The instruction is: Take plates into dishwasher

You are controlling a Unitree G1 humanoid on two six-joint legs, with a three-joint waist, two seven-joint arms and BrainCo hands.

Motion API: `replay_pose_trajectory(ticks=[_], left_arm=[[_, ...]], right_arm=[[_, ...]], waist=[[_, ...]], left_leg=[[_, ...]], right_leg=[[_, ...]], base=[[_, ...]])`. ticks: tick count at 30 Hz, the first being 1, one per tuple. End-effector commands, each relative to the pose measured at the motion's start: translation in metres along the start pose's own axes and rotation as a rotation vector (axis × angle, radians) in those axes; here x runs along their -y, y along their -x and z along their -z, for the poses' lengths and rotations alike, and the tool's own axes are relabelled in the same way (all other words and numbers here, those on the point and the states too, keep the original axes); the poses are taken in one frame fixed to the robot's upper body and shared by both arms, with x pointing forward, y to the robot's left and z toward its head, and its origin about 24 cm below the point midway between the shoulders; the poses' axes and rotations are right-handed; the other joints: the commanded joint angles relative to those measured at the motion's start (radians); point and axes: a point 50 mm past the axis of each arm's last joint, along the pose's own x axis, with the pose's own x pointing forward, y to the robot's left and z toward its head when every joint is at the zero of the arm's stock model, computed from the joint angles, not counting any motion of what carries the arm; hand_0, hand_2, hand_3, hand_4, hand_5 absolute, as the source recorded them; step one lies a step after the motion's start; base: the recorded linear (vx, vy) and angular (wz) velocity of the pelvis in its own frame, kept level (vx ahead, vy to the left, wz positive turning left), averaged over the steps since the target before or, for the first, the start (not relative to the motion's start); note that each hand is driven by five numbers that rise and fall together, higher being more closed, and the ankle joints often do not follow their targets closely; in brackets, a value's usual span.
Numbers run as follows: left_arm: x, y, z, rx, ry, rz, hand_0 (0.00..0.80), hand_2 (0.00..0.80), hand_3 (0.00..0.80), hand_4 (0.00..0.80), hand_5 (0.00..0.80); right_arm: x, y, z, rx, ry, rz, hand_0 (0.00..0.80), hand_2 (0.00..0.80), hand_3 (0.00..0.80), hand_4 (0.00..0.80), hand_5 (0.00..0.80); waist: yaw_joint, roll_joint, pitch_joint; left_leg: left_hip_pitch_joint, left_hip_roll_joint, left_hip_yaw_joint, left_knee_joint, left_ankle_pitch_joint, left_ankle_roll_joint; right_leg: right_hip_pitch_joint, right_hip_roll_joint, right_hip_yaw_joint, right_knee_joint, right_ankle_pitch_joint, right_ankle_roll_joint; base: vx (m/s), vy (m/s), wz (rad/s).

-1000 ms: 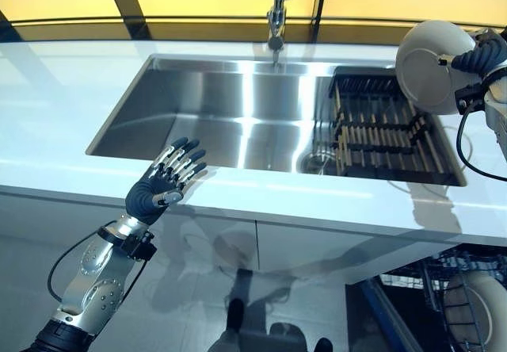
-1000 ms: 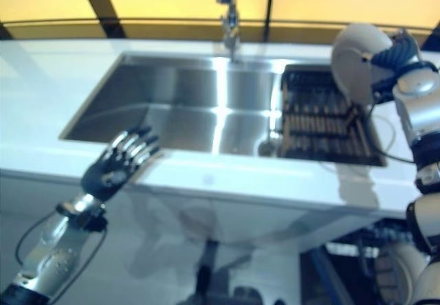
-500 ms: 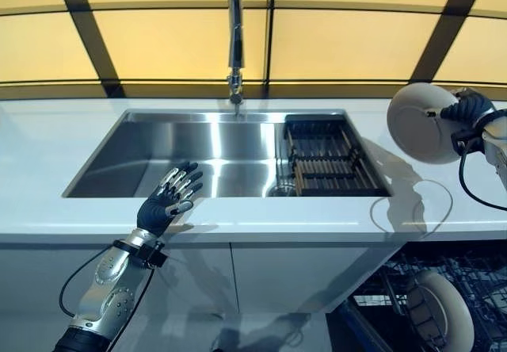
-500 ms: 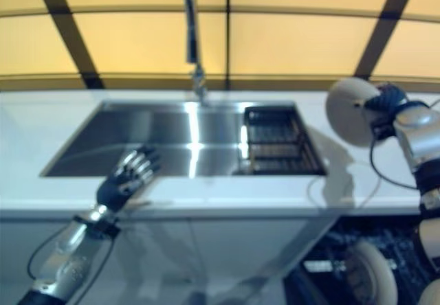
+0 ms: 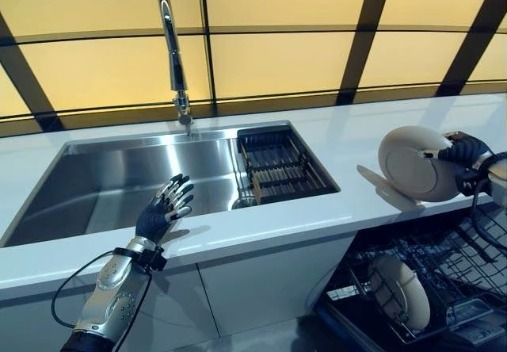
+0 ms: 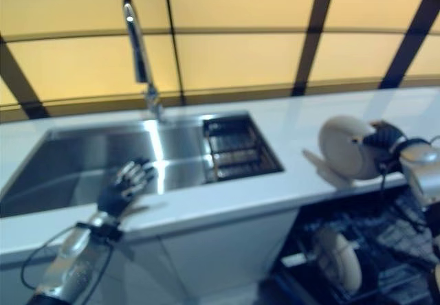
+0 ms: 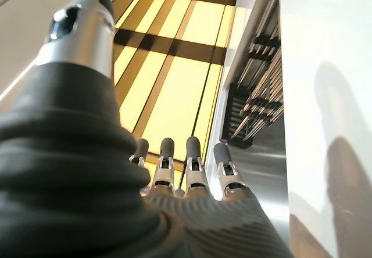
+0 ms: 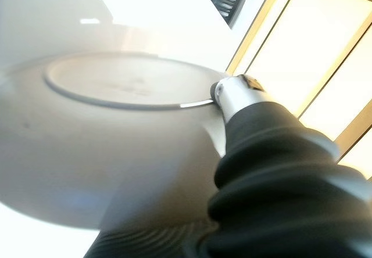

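Observation:
My right hand (image 5: pixel 463 151) is shut on a white plate (image 5: pixel 413 164) and holds it on edge above the counter's front edge at the right, over the open dishwasher. The plate's underside fills the right wrist view (image 8: pixel 104 147), with my thumb (image 8: pixel 232 92) tip at its foot ring. Another white plate (image 5: pixel 402 291) stands upright in the dishwasher's lower rack (image 5: pixel 444 288). My left hand (image 5: pixel 162 213) is open and empty, fingers straight, over the counter's front edge by the sink (image 5: pixel 103 181).
A dark dish rack (image 5: pixel 277 166) sits in the sink's right end. A tall faucet (image 5: pixel 173 51) stands behind the sink. The white counter (image 5: pixel 348 142) runs to the right. White cabinet fronts (image 5: pixel 261 277) are below.
The camera has swung to the right, so the sink has shifted left in view. My right hand has carried the plate from above the counter toward the counter's front edge over the dishwasher. Left hand has moved right along the sink, still open.

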Motion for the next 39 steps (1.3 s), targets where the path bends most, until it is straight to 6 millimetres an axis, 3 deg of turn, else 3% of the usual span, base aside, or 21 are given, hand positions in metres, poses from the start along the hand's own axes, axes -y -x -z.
replay_pose_trajectory(ticks=[1,15,26,32,39], left_arm=[[-0.018,-0.008,-0.020,0.064,-0.075,-0.069,0.000,0.000,0.000,0.000,0.000],[-0.042,-0.002,-0.036,0.109,-0.128,-0.184,0.000,0.000,0.000,0.000,0.000],[-0.055,0.008,-0.035,0.099,-0.143,-0.233,0.000,0.000,0.000,0.000,0.000],[-0.054,0.008,-0.038,0.111,-0.145,-0.230,0.000,0.000,0.000,0.000,0.000],[-0.045,0.002,-0.045,0.150,-0.150,-0.192,0.000,0.000,0.000,0.000,0.000]], right_arm=[[0.004,0.007,-0.016,0.092,0.049,0.014,0.800,0.800,0.800,0.800,0.800],[0.010,0.032,0.036,0.040,-0.044,0.063,0.800,0.800,0.800,0.800,0.800],[0.043,0.049,0.041,-0.006,-0.002,0.090,0.800,0.800,0.800,0.800,0.800],[0.042,0.049,0.049,-0.036,-0.019,0.069,0.800,0.800,0.800,0.800,0.800],[0.019,0.040,0.059,-0.070,-0.024,-0.012,0.800,0.800,0.800,0.800,0.800]], waist=[[0.000,-0.068,-0.037],[-0.060,-0.068,-0.004],[-0.088,-0.074,0.006],[-0.092,-0.080,0.014],[-0.090,-0.076,0.027]], left_leg=[[0.091,0.040,0.019,0.002,-0.068,-0.002],[0.102,0.039,0.047,0.002,-0.082,0.005],[0.107,0.041,0.075,0.002,-0.084,0.004],[0.105,0.042,0.082,0.002,-0.083,0.004],[0.104,0.043,0.081,0.002,-0.082,0.005]], right_leg=[[-0.009,-0.060,0.001,0.000,0.057,0.050],[-0.026,-0.049,0.051,0.000,0.056,0.056],[-0.036,-0.038,0.082,0.000,0.058,0.056],[-0.042,-0.035,0.089,0.001,0.059,0.054],[-0.046,-0.036,0.093,0.003,0.058,0.052]], base=[[-0.048,-0.024,-0.09],[-0.047,-0.005,-0.10],[-0.020,0.010,-0.12],[-0.026,0.000,-0.04],[0.000,0.000,0.00]])
